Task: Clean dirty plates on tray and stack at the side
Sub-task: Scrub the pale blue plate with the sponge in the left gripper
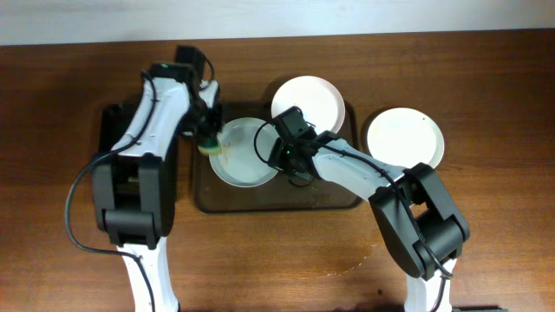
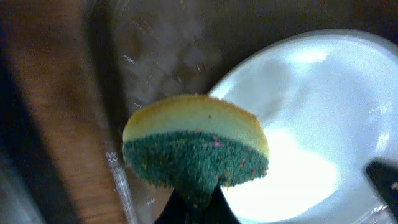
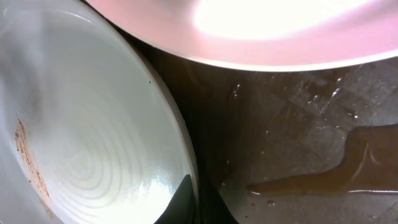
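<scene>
A white plate (image 1: 243,154) lies on the left part of the dark brown tray (image 1: 277,201). My right gripper (image 1: 279,154) is shut on its right rim; the right wrist view shows the fingers (image 3: 194,205) pinching the rim of this plate (image 3: 87,137), which carries reddish-brown smears. My left gripper (image 1: 208,130) is shut on a yellow and green sponge (image 2: 196,146) held over the plate's left edge (image 2: 311,124). A second plate (image 1: 309,102) sits at the tray's back right (image 3: 261,25). A third plate (image 1: 404,137) lies on the table to the right of the tray.
A narrower black tray (image 1: 113,130) lies under the left arm at the left. The brown tray's wet floor (image 3: 298,143) shows puddles and droplets. The wooden table (image 1: 503,217) surrounds everything.
</scene>
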`<control>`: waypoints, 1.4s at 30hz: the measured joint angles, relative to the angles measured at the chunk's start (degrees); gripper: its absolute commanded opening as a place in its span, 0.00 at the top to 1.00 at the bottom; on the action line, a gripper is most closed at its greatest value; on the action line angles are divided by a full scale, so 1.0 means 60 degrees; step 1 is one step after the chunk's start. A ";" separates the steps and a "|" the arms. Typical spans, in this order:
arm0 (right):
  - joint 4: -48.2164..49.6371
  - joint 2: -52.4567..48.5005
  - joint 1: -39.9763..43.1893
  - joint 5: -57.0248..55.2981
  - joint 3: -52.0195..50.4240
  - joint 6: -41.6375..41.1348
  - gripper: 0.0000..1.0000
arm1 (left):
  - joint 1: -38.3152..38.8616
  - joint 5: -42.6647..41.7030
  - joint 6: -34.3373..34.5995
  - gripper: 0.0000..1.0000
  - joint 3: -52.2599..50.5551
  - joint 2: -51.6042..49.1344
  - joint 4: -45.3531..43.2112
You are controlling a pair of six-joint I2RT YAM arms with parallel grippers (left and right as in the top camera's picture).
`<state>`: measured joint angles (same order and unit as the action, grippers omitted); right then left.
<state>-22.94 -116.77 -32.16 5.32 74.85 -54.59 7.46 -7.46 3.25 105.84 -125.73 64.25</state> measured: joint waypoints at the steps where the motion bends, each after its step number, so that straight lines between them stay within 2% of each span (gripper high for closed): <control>1: 0.0018 -0.0015 0.0044 0.0062 0.0000 0.0098 0.96 | 0.0266 -0.0040 0.0000 0.99 -0.0783 -0.0077 -0.0681; 3: -0.0022 -0.0015 0.0062 0.0062 0.0000 0.0149 0.96 | 0.0688 -0.0426 -0.0295 0.99 -0.1960 -0.0077 -0.2393; 5: -0.0025 -0.0015 0.0080 0.0095 0.0000 0.0178 0.96 | 0.0871 -0.0627 -0.0495 0.99 -0.2670 0.0273 -0.3373; 6: -0.0025 -0.0015 0.0080 0.0098 0.0000 0.0178 0.96 | 0.0867 -0.0696 -0.0572 0.99 -0.2765 0.0313 -0.3421; 9: -0.0025 -0.0015 0.0080 0.0131 0.0000 0.0215 0.96 | 0.0852 -0.1759 -0.1847 0.99 -0.2943 0.0331 -0.3501; 10: -0.0025 -0.0015 0.0080 0.0131 0.0000 0.0284 0.96 | 0.0827 -0.1719 -0.1814 0.99 -0.2958 0.0331 -0.3530; 12: -0.0025 -0.0015 0.0087 0.0138 0.0000 0.0375 0.96 | 0.0885 -0.0135 -0.0827 0.99 -0.2991 0.0397 -0.4262; 14: 0.0204 -0.0073 0.0087 0.0244 0.0026 0.0382 0.96 | 0.0889 0.1286 -0.0353 0.99 -0.3093 0.0382 -0.5344; 16: 0.0266 -0.0091 0.0087 0.0288 0.0069 0.0386 0.96 | 0.0984 0.1934 -0.0208 0.99 -0.3162 0.0375 -0.5690; 17: 0.0262 -0.0091 0.0087 0.0317 0.0084 0.0386 0.96 | 0.1024 0.2167 -0.0135 0.99 -0.3158 0.0375 -0.5468; 19: 0.0117 -0.0091 0.0087 0.0353 0.0091 0.0484 0.96 | 0.0929 0.1912 -0.0066 0.99 -0.2871 0.0426 -0.3486; 20: 0.0066 -0.0091 0.0087 0.0386 0.0091 0.0597 0.96 | 0.0856 0.1446 -0.0069 0.99 -0.2798 0.0474 -0.2248; 22: 0.0044 -0.0091 0.0087 0.0390 0.0091 0.0714 0.96 | 0.0674 0.0313 -0.0561 0.99 -0.2801 0.0492 -0.1402; 25: 0.0044 -0.0091 0.0087 0.0390 0.0091 0.0816 0.96 | 0.0645 -0.1679 -0.1610 0.99 -0.3009 0.0470 -0.1723; 27: 0.0040 -0.0091 0.0087 0.0357 0.0091 0.0805 0.96 | 0.0667 -0.2098 -0.1687 0.99 -0.3107 0.0433 -0.2426; 29: 0.0047 -0.0095 0.0087 0.0346 0.0091 0.0729 0.96 | 0.0856 -0.1508 -0.1249 0.99 -0.3122 0.0437 -0.3508; 32: 0.0047 -0.0095 0.0087 0.0346 0.0091 0.0641 0.96 | 0.1424 0.1275 0.0372 0.99 -0.3111 0.0455 -0.4768; 34: 0.0135 -0.0106 0.0084 0.0386 0.0091 0.0627 0.96 | 0.1552 0.3151 0.1191 0.99 -0.3118 0.0433 -0.4663; 35: 0.0153 -0.0106 0.0080 0.0426 0.0091 0.0637 0.96 | 0.1559 0.3366 0.1239 0.99 -0.3005 0.0415 -0.4309; 37: 0.0127 -0.0106 0.0058 0.0561 0.0087 0.0670 0.96 | 0.1545 0.3810 0.1432 0.99 -0.2769 0.0393 -0.2368; 39: 0.0117 -0.0106 0.0040 0.0619 0.0091 0.0718 0.96 | 0.1494 0.3676 0.1512 0.99 -0.2688 0.0382 -0.1253; 41: 0.0102 -0.0106 0.0040 0.0637 0.0087 0.0794 0.96 | 0.1406 0.2907 0.1388 0.99 -0.2663 0.0382 -0.0780; 42: 0.0073 -0.0106 0.0044 0.0616 0.0091 0.0823 0.96 | 0.1253 0.1949 0.1049 0.99 -0.2659 0.0401 -0.0947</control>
<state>-22.50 -117.40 -31.90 9.02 75.40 -49.65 14.98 4.23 9.54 89.89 -123.33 58.57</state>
